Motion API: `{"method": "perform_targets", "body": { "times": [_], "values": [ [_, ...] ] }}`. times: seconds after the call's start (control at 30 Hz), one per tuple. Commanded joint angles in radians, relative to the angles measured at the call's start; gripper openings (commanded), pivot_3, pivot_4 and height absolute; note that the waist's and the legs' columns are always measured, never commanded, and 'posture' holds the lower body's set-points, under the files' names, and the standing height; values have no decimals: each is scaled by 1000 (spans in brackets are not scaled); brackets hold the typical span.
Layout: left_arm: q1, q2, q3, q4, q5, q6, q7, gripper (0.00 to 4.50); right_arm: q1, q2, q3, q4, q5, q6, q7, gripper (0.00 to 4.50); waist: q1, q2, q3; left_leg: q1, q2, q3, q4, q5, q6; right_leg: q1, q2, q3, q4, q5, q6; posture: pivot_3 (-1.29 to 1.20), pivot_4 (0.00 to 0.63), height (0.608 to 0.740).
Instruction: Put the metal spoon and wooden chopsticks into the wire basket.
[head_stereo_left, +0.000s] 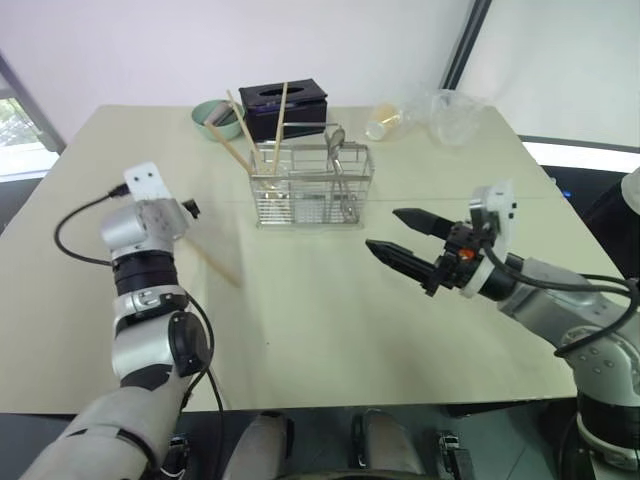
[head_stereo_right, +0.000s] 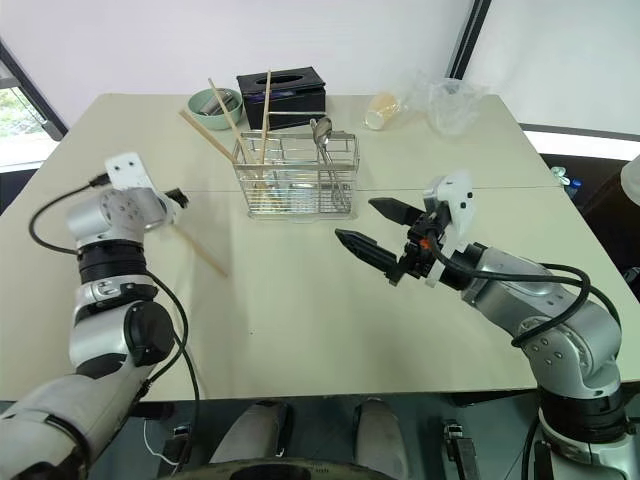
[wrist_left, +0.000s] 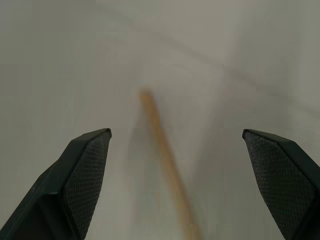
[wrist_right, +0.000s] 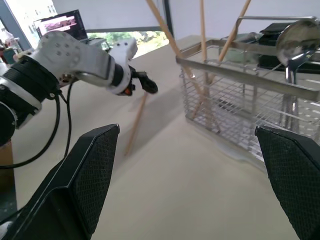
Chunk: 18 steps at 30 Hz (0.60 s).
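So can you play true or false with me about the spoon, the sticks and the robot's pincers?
1. The metal spoon stands in the wire basket. True.
2. All the wooden chopsticks are in the basket. False: three lean in it, but one chopstick lies on the table near the left pincer.
3. The right pincer is holding a chopstick. False: it is open and empty.
4. The left pincer is open above the loose chopstick. True.
5. A black tissue box sits behind the basket. True.
6. The green bowl is inside the basket. False: it sits on the table behind it.
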Motion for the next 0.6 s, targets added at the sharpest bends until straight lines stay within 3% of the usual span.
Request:
{"method": "perform_targets", "body": {
  "times": [0.03,0.4,0.5,0.6],
  "values": [
    [-29,-6,26,7,1,-27,33,4435,21,-19,-32,-57,20,-5,6,4500,0,0,0,0,0,0,0,0,0,0,0,0,0,0,0,0,150,649],
    [-36,-43,82,98,-26,-71,70,4435,49,-44,-54,-79,26,-19,7,4500,2,1,-1,1,0,0,0,0,0,1,-1,0,0,0,0,0,150,649],
    [-35,-40,87,112,-27,-85,67,3543,52,-38,-45,-79,17,-24,7,4500,2,2,-2,1,0,0,0,0,0,2,-1,0,0,0,0,0,150,649],
    [-39,-34,93,119,-28,-96,71,2108,41,-33,-39,-70,12,-28,7,4500,6,2,-2,2,0,0,0,0,0,2,-1,0,1,0,0,0,150,649]
  ]
}}
